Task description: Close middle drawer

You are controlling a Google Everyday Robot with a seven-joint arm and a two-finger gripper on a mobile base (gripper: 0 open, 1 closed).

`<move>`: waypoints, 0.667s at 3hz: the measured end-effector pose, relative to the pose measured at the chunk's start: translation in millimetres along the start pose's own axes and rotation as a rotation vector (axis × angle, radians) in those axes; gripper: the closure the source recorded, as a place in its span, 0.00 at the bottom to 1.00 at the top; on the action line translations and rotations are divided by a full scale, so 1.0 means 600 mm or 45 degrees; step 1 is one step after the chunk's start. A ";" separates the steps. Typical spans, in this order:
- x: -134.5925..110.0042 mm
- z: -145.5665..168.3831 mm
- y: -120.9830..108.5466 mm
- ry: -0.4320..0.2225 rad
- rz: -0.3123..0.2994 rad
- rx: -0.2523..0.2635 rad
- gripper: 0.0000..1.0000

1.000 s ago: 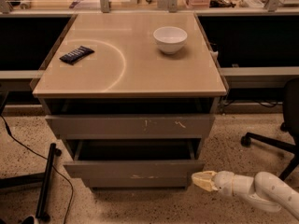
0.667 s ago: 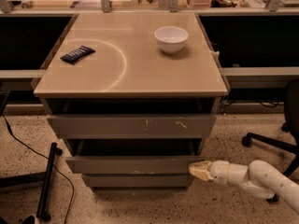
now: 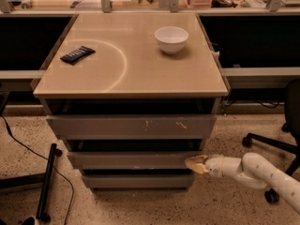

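Landmark: the cabinet (image 3: 131, 78), tan-topped, with three grey fronts stacked on its near face.
Middle drawer: the middle drawer (image 3: 133, 159) is the second front down the cabinet, below the scratched front (image 3: 131, 125) and above the narrow bottom front (image 3: 138, 180).
Gripper: the gripper (image 3: 196, 164) is at the cabinet's near face, its tip touching the right end of the middle drawer's front. It is closed, and it appears to hold nothing.
Arm: the white arm (image 3: 262, 172) reaches in low from the cabinet's right side.
Done: contact with the front is made, and the drawer looks mostly in — its front lies close to the line of the fronts above and below.
Left: a dark strip shows above the front, so I judge a short stretch of travel remains before it sits flush with the cabinet.
Next need: a steady push straight into the cabinet. Pressing at the right end may skew the drawer.
On top of the cabinet: a white bowl (image 3: 171, 39) and a dark packet (image 3: 78, 54) — neither is involved.
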State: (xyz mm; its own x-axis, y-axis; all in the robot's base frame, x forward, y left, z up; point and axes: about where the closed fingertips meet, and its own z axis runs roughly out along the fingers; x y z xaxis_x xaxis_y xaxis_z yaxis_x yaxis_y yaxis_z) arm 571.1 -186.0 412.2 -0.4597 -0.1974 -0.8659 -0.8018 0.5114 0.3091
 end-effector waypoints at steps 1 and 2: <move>0.015 -0.012 0.019 0.023 0.038 -0.003 1.00; 0.051 -0.086 0.071 0.098 0.175 0.017 1.00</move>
State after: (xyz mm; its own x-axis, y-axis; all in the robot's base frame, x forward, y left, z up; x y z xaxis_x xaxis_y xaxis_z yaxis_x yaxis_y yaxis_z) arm 503.2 -213.6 419.2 -0.5934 -0.1882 -0.7826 -0.7243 0.5489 0.4172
